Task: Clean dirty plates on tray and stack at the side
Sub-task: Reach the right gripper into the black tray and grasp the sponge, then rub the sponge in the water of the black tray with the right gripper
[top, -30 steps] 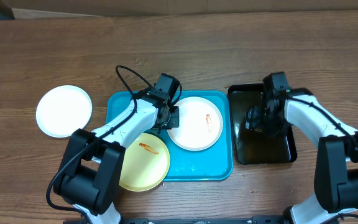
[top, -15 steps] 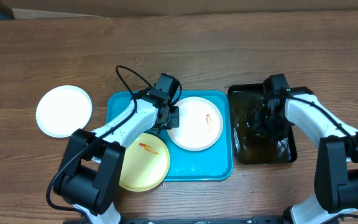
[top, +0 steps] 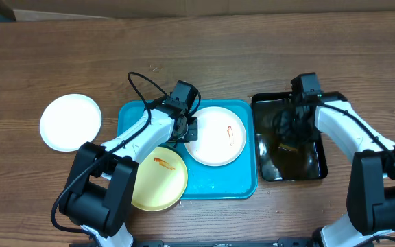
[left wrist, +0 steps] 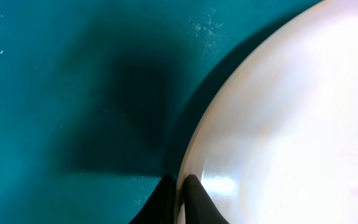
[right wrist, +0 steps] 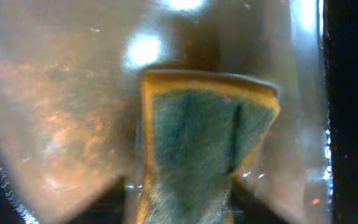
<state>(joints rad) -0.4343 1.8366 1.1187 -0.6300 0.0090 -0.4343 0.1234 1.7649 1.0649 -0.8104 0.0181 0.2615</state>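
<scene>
A white plate [top: 216,136] with an orange-red smear lies on the turquoise tray [top: 235,185]. My left gripper [top: 186,130] is shut on this plate's left rim; the left wrist view shows the rim [left wrist: 278,124] pinched between my fingers [left wrist: 180,198] above the tray floor [left wrist: 55,93]. A pale yellow plate [top: 158,177] with a smear lies at the tray's front left, overhanging its edge. Another white plate [top: 70,122] lies on the table left of the tray. My right gripper [top: 292,130] is closing on a green and yellow sponge [right wrist: 201,137] over the black tray.
The black tray [top: 288,168] right of the turquoise tray holds shiny liquid [right wrist: 61,112]. A black cable [top: 139,86] loops above the turquoise tray's back left corner. A cardboard edge runs along the far side of the wooden table.
My right gripper has shifted a little toward the back of the black tray, and the liquid's reflections have changed. My left arm and the plates have not moved.
</scene>
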